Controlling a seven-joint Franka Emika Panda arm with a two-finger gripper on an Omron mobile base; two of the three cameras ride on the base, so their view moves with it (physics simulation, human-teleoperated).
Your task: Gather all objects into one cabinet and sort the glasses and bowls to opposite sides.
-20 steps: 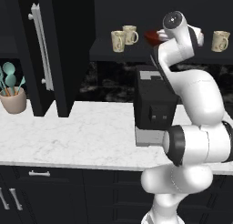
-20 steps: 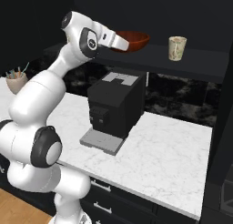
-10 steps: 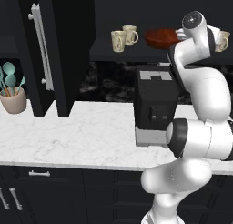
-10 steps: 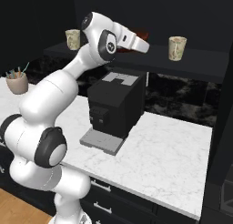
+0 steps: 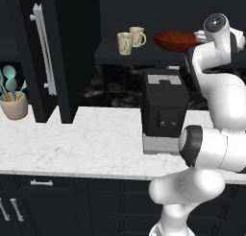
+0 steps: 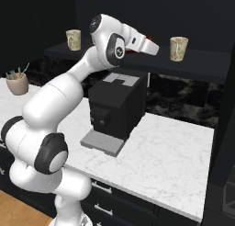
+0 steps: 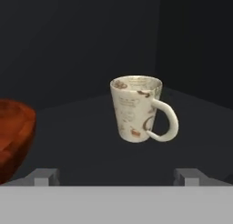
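Note:
On the dark shelf (image 6: 197,64) of the open cabinet a cream speckled mug (image 7: 136,108) stands upright, its handle to the right in the hand view. My gripper (image 7: 116,176) is open and empty, a little short of this mug and facing it. The same mug (image 6: 178,48) stands just right of my hand (image 6: 146,45) in the right base view. The wide red-brown bowl (image 5: 175,40) sits on the shelf to the mug's left, and its rim (image 7: 13,129) shows at the hand view's left edge. Two more mugs (image 5: 125,42) (image 5: 138,36) stand further left.
The cabinet's tall black door (image 5: 57,53) with a long silver handle (image 5: 41,48) stands open at the left. A black coffee machine (image 5: 163,105) sits on the white marble counter (image 5: 72,144) below the shelf. A tan pot of teal utensils (image 5: 13,104) is at the far left.
My arm has swung to the right along the shelf, from in front of the bowl towards the right-hand mug. The bowl and mugs have stayed in place, and the jaws have stayed open.

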